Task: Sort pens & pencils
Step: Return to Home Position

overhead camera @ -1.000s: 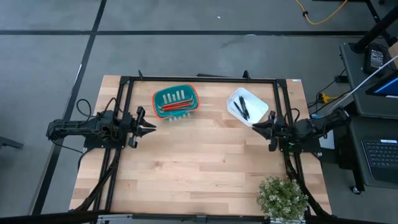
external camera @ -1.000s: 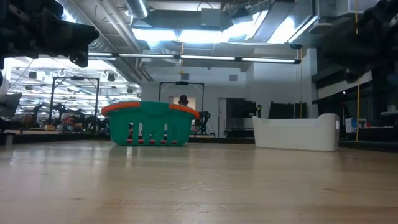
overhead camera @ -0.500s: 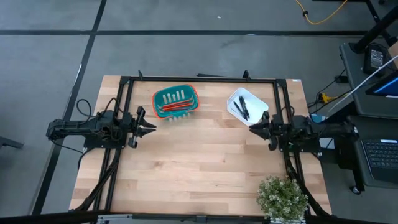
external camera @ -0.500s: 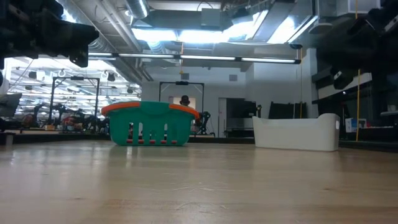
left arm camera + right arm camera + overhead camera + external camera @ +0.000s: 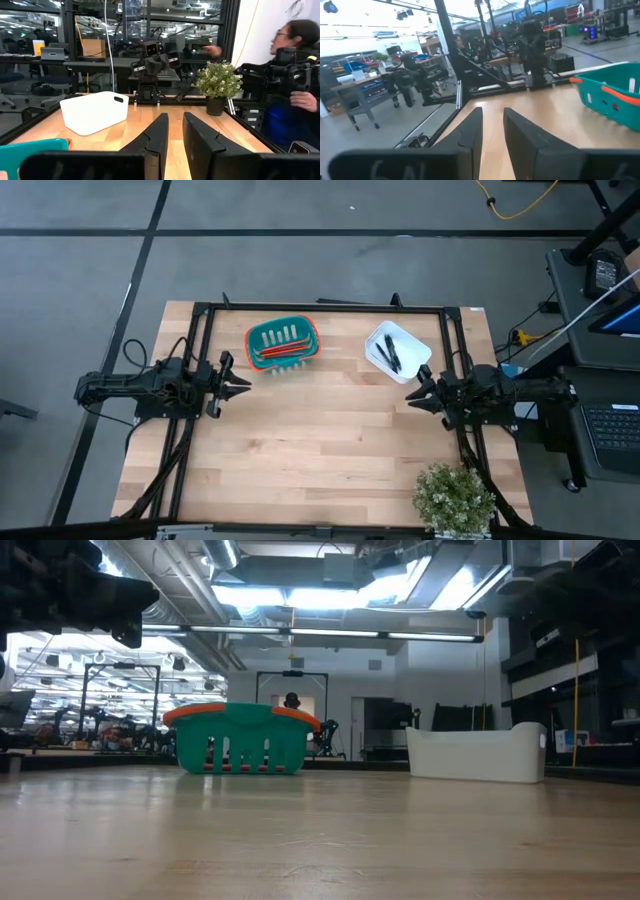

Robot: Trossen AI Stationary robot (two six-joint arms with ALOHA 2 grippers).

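On the pale wooden tabletop point(image 5: 320, 465), thin red-orange pencils point(image 5: 283, 352) lie in the teal plastic basket point(image 5: 250, 340), and slim black pens point(image 5: 390, 356) lie in the white plastic bin point(image 5: 412, 346). The left gripper point(image 5: 240, 385) and right gripper point(image 5: 412, 398) hang released and empty at opposite sides. I'd draw the right arm home slowly, clear of the bin.

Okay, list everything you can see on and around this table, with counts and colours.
Light wooden table: one, under everything.
Teal plastic basket with orange rim: one, back left.
Thin red-orange pencils: a few, in the basket.
White plastic bin: one, back right.
Slim black pens: at least two, in the bin.
Green potted plant: one, front right corner.
Person: one, beyond the table.
Left pincer: black, open, empty.
Right pincer: black, open, empty.
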